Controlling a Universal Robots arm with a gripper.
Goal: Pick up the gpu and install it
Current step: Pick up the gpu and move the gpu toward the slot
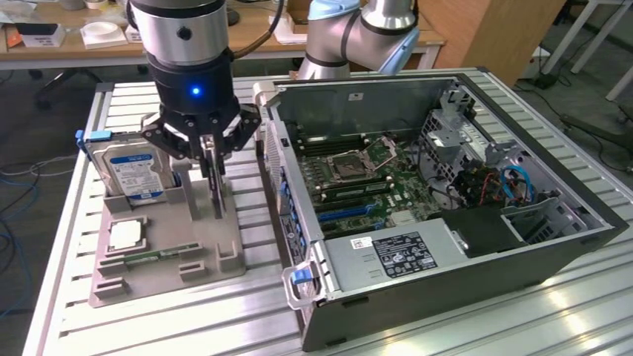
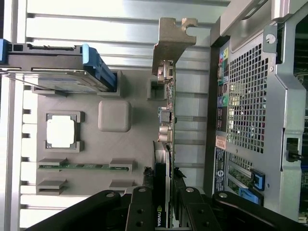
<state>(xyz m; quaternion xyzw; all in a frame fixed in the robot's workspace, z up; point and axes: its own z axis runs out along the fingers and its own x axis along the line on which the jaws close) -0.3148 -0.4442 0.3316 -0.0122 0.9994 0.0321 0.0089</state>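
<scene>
On the slatted tabletop [image 1: 554, 311], the open computer case [image 1: 475, 274] sits just beside a grey holder tray [image 1: 163, 278] carrying a hard drive [image 1: 133, 170]. Over the tray, the gripper [image 1: 210, 159] has its fingers [image 2: 140, 211] pinching the gpu [image 2: 167, 120], which stands edge-on in the tray's slot, bracket end away from the wrist. Whether its lower edge has cleared the slot is hard to tell. A narrow pinch on a thin card could let it swivel, and a tilted bracket might catch the case wall.

Blue-labelled hard drive [image 1: 133, 172], processor [image 1: 127, 236] and memory stick [image 1: 148, 256] in grey holder [image 1: 198, 233], beside open computer case [image 1: 416, 311] on slatted worktop [image 1: 148, 330].
</scene>
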